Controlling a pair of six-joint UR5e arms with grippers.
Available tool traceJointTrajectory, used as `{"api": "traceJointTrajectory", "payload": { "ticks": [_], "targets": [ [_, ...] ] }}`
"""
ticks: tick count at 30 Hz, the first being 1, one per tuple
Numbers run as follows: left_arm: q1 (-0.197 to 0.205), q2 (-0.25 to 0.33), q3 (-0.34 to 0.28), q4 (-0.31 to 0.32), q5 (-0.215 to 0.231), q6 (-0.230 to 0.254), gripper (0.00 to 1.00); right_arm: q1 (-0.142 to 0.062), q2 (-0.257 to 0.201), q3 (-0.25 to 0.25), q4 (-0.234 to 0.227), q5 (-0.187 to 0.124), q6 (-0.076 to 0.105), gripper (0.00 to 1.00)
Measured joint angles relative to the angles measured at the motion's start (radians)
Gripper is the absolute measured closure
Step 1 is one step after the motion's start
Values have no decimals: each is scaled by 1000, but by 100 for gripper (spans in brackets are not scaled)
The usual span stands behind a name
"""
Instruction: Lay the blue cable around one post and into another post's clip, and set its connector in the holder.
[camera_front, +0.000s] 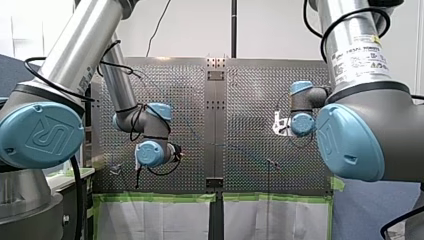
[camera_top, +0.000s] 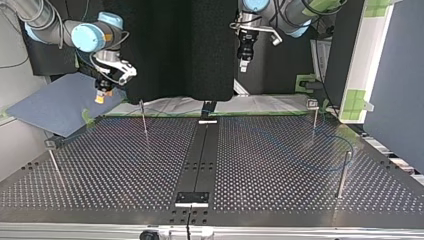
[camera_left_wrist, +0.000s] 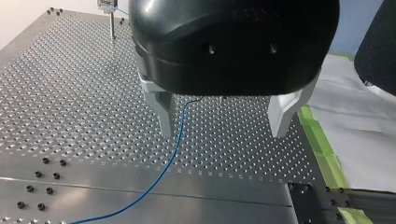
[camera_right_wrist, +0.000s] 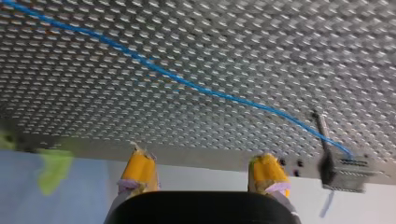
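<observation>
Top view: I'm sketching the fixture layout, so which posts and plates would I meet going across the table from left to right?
Thin edge post → thin dark-tipped post → black centre strip → clip-topped post → thick plain post.

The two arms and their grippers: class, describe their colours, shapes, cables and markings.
Both arms are silver tubes with rounded light-blue joint caps. The cap on my left arm bears a logo; my right arm carries a printed label. Black cables loop around both. At the ends, my left gripper has a glossy black body and pale fingers; my right gripper has yellow pads.
</observation>
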Motion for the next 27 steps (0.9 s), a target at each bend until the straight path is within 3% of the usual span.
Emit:
{"api": "traceJointTrajectory", "payload": {
  "ticks": [10, 18, 23, 27],
  "targets": [
    [2, 0, 0, -1, 0, 6, 0, 84, 10, -61, 62, 84, -12, 0],
    [11, 0, 3, -4, 0, 11, 0, 155, 31, -83, 90, 154, -6, 0],
    [20, 1, 4, -5, -1, 12, 0, 199, 71, -85, 85, 157, -6, 0],
    [25, 1, 4, -6, -1, 13, 0, 231, 102, -100, 83, 168, 12, 0]
  ]
}}
